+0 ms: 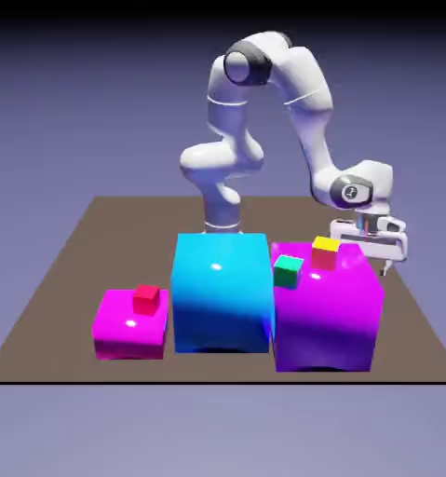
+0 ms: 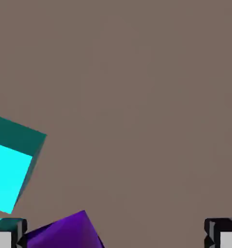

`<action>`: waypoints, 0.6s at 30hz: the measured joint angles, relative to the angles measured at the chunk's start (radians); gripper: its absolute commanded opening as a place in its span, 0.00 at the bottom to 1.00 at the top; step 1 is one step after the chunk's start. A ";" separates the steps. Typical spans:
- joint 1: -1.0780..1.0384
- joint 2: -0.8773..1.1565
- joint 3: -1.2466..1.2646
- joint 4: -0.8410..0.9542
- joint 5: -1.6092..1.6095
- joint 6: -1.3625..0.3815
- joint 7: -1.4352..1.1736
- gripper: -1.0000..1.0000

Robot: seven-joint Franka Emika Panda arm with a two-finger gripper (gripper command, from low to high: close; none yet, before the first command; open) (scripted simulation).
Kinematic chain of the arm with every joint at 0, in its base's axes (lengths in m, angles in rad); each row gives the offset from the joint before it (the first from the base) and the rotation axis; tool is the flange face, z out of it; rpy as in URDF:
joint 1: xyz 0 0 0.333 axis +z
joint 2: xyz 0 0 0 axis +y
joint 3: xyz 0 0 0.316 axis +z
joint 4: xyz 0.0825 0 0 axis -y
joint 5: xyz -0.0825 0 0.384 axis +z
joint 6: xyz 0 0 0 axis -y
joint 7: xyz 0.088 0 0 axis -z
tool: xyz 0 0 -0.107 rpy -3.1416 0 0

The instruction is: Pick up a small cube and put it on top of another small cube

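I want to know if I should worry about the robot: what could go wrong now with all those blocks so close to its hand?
The open fingers might bump the big purple block if they come down beside it. The bright cyan cube is off to one side in the hand view, so they could miss it. The little yellow cube could get knocked off the purple block.

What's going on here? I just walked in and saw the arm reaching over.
The robot arm is holding nothing: its open hand hovers beyond the big purple block, with a light-cyan cube off to one side in its camera's view. The red cube sits on the magenta block, with nothing stacked on it yet.
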 measured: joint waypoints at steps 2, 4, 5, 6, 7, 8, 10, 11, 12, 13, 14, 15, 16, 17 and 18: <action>0.052 -0.030 -0.053 -0.061 0.075 0.000 0.087 0.50; 0.066 -0.038 -0.068 -0.077 0.095 0.000 0.111 0.50; 0.077 -0.009 -0.089 -0.067 0.052 0.012 0.144 0.50; 0.087 0.020 -0.111 -0.057 0.009 0.023 0.177 0.50; 0.097 0.049 -0.132 -0.047 -0.035 0.035 0.210 0.50; 0.107 0.078 -0.154 -0.038 -0.078 0.047 0.243 0.50; 0.128 0.136 -0.197 -0.018 -0.165 0.070 0.309 0.50; 0.138 0.165 -0.219 -0.008 -0.209 0.082 0.342 0.50; 0.149 0.194 -0.241 0.002 -0.252 0.094 0.375 0.50; 0.153 0.206 -0.250 0.006 -0.271 0.099 0.389 0.00; 0.153 0.206 -0.250 0.006 -0.271 0.099 0.389 0.00; 0.153 0.206 -0.250 0.006 -0.271 0.099 0.389 0.00; 0.143 0.177 -0.228 -0.004 -0.227 0.087 0.356 0.00; 0.133 0.148 -0.207 -0.014 -0.184 0.075 0.323 0.00; 0.122 0.119 -0.185 -0.023 -0.140 0.063 0.290 0.00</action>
